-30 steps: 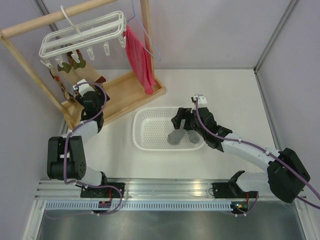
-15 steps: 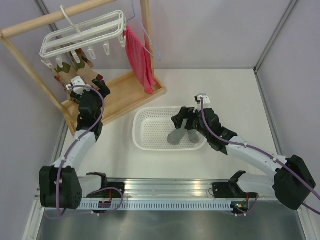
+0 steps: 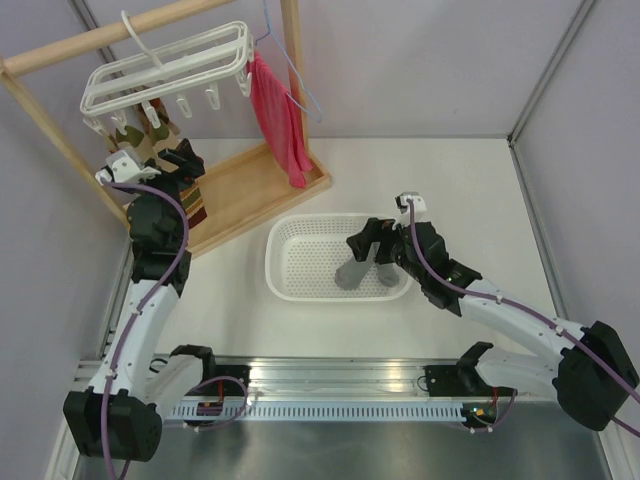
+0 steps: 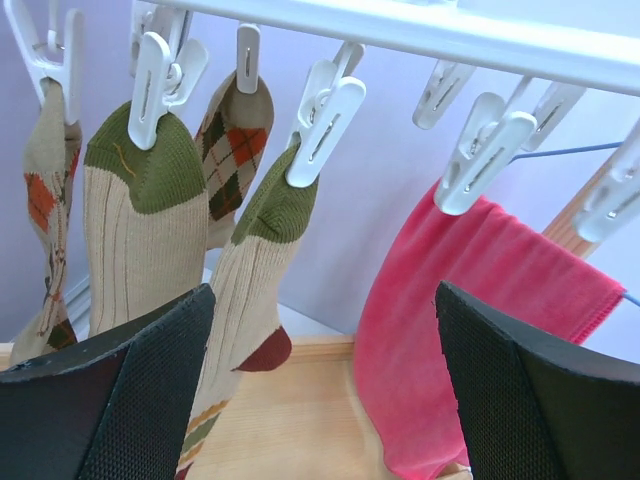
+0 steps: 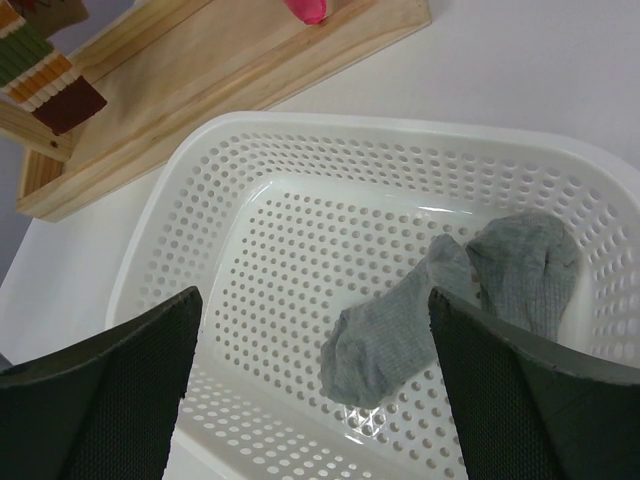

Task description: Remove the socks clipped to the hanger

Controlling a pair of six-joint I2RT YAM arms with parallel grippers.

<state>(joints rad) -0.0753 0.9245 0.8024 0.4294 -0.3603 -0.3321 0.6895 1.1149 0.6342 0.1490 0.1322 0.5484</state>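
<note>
The white hanger [image 3: 165, 68] hangs from the wooden rod, and its frame [image 4: 420, 30] runs across the top of the left wrist view. Several socks are clipped under it: two tan ones with olive toes [image 4: 140, 230] [image 4: 255, 250] and argyle ones [image 4: 232, 140] behind. My left gripper [image 3: 152, 158] is open just below and in front of them [image 4: 322, 292], holding nothing. My right gripper [image 3: 375, 240] hovers open over the white basket [image 3: 290, 250], also empty [image 5: 315, 295]. Two grey socks [image 5: 390, 335] [image 5: 525, 270] lie in the basket.
A red cloth [image 3: 278, 120] hangs on a thin blue wire hanger [image 3: 295, 75] right of the socks. The wooden rack's base tray [image 3: 260, 180] sits under the hanger, close to the basket's far left corner. Walls close in the table.
My left arm has swung up and to the left to the hanging socks, its jaws spreading wider. My right gripper has drifted slightly right over the basket, still open.
</note>
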